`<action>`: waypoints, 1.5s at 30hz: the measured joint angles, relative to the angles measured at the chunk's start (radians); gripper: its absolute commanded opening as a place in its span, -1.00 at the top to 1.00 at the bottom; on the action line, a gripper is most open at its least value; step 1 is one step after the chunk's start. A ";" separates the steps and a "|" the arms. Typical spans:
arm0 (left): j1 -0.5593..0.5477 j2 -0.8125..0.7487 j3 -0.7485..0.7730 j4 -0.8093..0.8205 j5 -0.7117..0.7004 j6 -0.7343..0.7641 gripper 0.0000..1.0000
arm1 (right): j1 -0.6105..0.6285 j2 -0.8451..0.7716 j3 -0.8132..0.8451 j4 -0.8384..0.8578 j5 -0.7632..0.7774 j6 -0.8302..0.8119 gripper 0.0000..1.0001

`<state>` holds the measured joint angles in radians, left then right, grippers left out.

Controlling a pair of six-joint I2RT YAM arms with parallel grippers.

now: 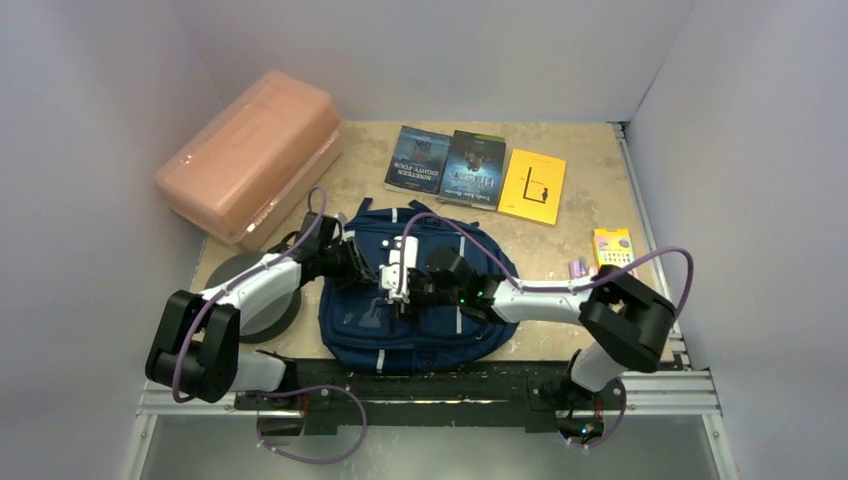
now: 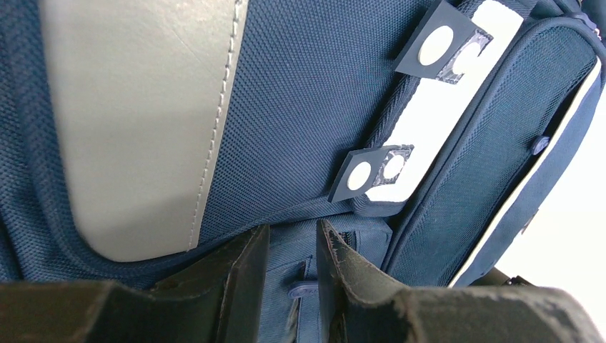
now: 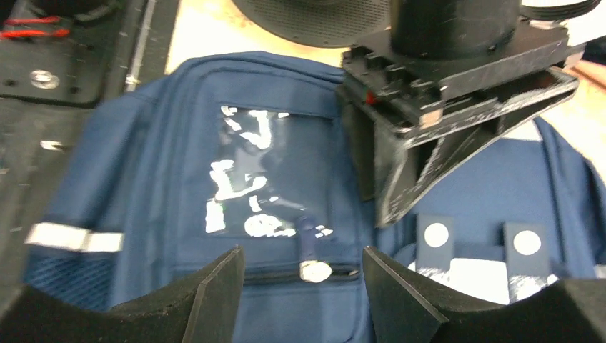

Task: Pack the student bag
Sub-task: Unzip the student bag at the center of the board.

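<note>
Right hand [image 3: 301, 254]: fingers spread wide, gripping nothing. I'm hovering just above the front pocket, and the zip pull [image 3: 313, 269] sits right in the gap below me.
Left hand [image 2: 293, 230]: fingers nearly together, down against the navy fabric near the white patch [image 2: 429, 128]. A small tab shows in the gap, but I cannot tell whether I'm pinching it.
Step in hand: by my reading, getting a zip open so the student bag [image 1: 345, 325] can take its load.
Doing it well: drop the right hand straight onto that pull and close on the tab itself, not the cloth. Then draw along the zip line. The left hand should pin the bag so it doesn't slide with me.
Bag against hands: directly under both, lying flat on the counter [image 1: 560, 250] at the middle of the near side. My two hands are close together over its middle.
Load: three books [image 1: 475, 168] lie on the far side, apart from the bag.
</note>
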<state>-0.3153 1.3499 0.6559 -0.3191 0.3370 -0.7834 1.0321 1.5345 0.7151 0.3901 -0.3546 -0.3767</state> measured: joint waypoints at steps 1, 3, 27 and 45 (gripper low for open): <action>0.000 -0.002 -0.002 0.002 0.000 -0.001 0.39 | -0.006 0.031 0.035 -0.018 -0.006 -0.036 -0.30; 0.000 -0.007 -0.008 0.008 -0.001 -0.003 0.39 | -0.022 0.087 0.096 -0.044 -0.014 -0.088 -0.25; 0.000 -0.031 -0.037 0.039 -0.004 -0.010 0.41 | -0.045 0.285 0.283 -0.242 -0.163 -0.192 0.39; 0.013 0.029 -0.023 0.046 0.040 -0.024 0.69 | -0.051 0.312 0.296 -0.232 -0.172 -0.114 1.00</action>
<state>-0.3027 1.3792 0.6327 -0.2729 0.3767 -0.8070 0.9810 1.8462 1.0115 0.1581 -0.5262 -0.4904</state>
